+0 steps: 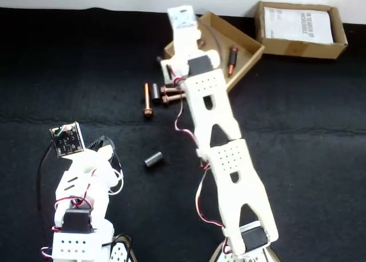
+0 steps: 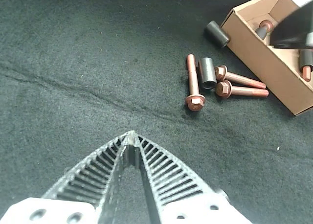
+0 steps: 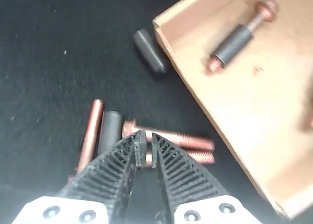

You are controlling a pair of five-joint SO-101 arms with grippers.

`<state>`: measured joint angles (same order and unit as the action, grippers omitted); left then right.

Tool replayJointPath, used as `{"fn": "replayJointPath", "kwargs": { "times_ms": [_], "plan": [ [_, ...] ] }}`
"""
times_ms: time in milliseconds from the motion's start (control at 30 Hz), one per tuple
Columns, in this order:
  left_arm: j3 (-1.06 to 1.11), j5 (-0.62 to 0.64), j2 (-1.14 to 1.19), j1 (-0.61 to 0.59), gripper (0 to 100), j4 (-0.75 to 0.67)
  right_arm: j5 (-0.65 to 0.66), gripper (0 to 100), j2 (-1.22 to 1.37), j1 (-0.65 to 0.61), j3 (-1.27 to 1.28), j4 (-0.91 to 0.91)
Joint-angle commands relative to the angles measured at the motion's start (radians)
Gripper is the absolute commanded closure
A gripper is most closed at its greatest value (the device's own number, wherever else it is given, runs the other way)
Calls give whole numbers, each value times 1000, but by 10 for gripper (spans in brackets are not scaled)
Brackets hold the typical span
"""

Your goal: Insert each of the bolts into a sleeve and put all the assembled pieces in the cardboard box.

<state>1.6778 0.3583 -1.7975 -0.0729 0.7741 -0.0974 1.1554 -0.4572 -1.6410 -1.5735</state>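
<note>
Black cloth [image 1: 297,159] covers the table, and most of the parts lie in a cluster just outside the open cardboard box [image 1: 251,47] at the far side. The right arm stretches out over that cluster. Its right gripper [image 3: 145,138] hangs above two copper bolts [image 3: 171,137] that lie side by side and point towards the box wall. The fingers are drawn almost together, with only a slit between the tips and nothing clamped in them.

Next to those two bolts a dark sleeve [image 3: 110,130] lies on its side, and a third bolt [image 3: 90,136] lies alongside it, just beyond. Another sleeve [image 3: 150,50] rests on the cloth, close to a corner of the box. Inside the box lies an assembled piece [image 3: 237,38], a bolt pushed through a sleeve, with copper showing at both ends.

The left arm sits near the front edge, well apart from the cluster. Its left gripper [image 2: 131,136] is pinched closed, tips meeting, with nothing held. One lone sleeve [image 1: 153,159] lies on the cloth between the two arms.

A second box [image 1: 269,42] holding a paper sheet [image 1: 297,24] stands off at the far right.
</note>
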Motion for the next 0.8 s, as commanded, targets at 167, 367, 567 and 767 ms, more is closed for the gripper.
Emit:
{"fn": "replayJointPath", "kwargs": {
  "times_ms": [167, 367, 567, 767],
  "plan": [
    [16, -3, -10, -8, 990, 2, -6, 992, -268, 56, -127, -186],
    [16, -2, -10, -10, 990, 2, 141, 989, -177, 4, -125, -174],
    [16, 3, -12, -67, 990, -3, 356, 958, -5, -28, -125, 99],
    [16, 3, -12, -74, 990, -3, 385, 875, 150, -19, -125, 366]
  ]
}}
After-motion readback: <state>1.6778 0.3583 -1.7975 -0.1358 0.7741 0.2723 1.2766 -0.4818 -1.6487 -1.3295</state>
